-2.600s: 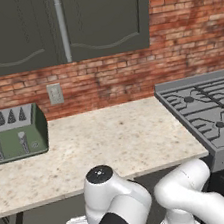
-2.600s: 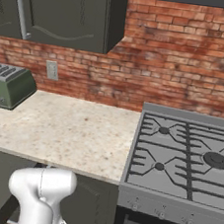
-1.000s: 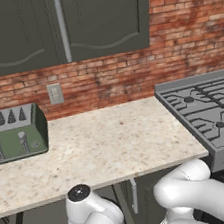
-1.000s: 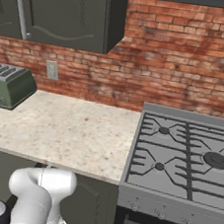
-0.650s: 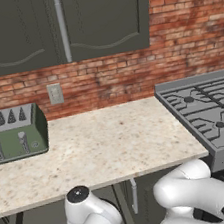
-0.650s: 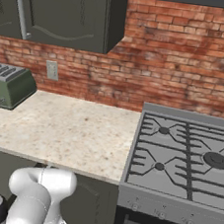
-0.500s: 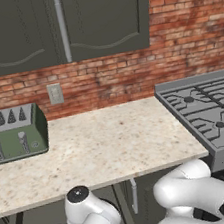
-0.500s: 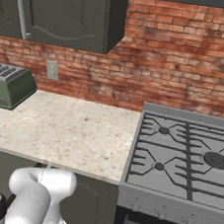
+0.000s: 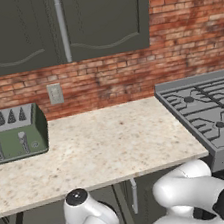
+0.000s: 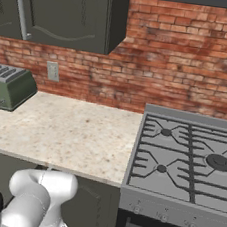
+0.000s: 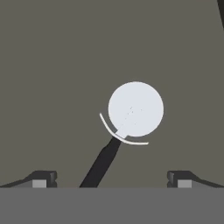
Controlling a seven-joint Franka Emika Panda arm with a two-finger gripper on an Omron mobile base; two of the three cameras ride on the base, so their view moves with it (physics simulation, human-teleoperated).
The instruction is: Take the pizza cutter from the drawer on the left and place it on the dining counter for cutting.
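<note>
In the hand view the pizza cutter lies flat on the dark grey floor of the drawer. Its round white blade points away from me and its thin black handle runs down toward the hand. My gripper hangs right over it, open, with one fingertip left of the handle and the other well to its right. Neither tip touches the tool. In the base views the arm is folded low, below the front edge of the worktop. The dining counter is out of view.
A beige worktop with a red brick backsplash runs above the arm. A green toaster stands at its left and a grey gas stove at its right. Dark wall cabinets hang overhead.
Over the last 2.6 s the arm's upper joint dropped lower and to the left under the worktop edge. In the last half second it hardly moved.
</note>
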